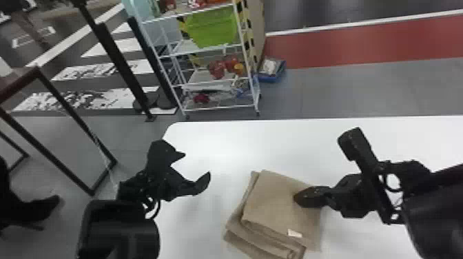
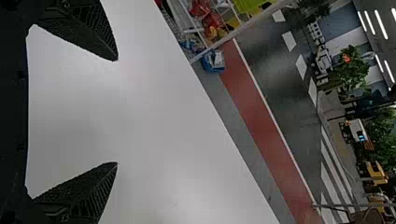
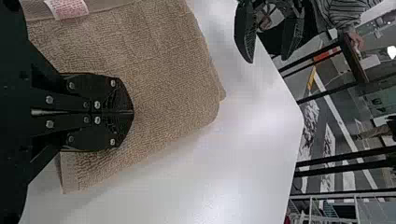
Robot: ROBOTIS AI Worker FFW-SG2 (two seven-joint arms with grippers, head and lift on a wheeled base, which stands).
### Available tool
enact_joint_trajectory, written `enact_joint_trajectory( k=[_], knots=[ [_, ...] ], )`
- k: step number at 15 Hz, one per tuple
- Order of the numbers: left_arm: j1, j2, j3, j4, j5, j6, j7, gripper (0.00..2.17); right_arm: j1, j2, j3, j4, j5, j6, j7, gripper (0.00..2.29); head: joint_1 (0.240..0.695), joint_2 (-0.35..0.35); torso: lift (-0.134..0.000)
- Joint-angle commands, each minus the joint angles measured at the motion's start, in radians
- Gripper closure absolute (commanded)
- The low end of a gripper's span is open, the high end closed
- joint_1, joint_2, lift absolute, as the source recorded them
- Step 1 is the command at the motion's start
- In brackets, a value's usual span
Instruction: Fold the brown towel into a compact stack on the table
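A white table [image 1: 241, 144] with a rounded corner carries the folded brown towel [image 1: 272, 199].

The left arm [image 1: 119, 227] and right arm [image 1: 437, 206] are black and bulky, with looped cables [image 1: 157, 210]. The left gripper [image 1: 197, 164] has ridged, tapering fingers [image 2: 91, 191]; silver screws [image 3: 97, 104] stud the right gripper [image 1: 297, 198].

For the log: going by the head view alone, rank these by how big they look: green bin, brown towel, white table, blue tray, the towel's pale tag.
Largest to smallest:
1. White table
2. Brown towel
3. Green bin
4. Blue tray
5. Pale tag
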Motion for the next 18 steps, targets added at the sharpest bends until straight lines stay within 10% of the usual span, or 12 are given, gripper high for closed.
enact_joint_trajectory(
  k=[1, 18],
  knots=[
    [0.021, -0.003, -0.008, -0.013, 0.000, 0.001, -0.004, 0.08, -0.015, 0.001, -0.007, 0.002, -0.007, -0.008, -0.004, 1.40, 0.695, 0.350, -0.119],
    [0.105, -0.003, -0.077, -0.122, -0.003, 0.069, -0.055, 0.08, -0.152, 0.001, 0.016, 0.177, 0.004, -0.174, 0.004, 1.38, 0.695, 0.350, -0.119]
  ],
)
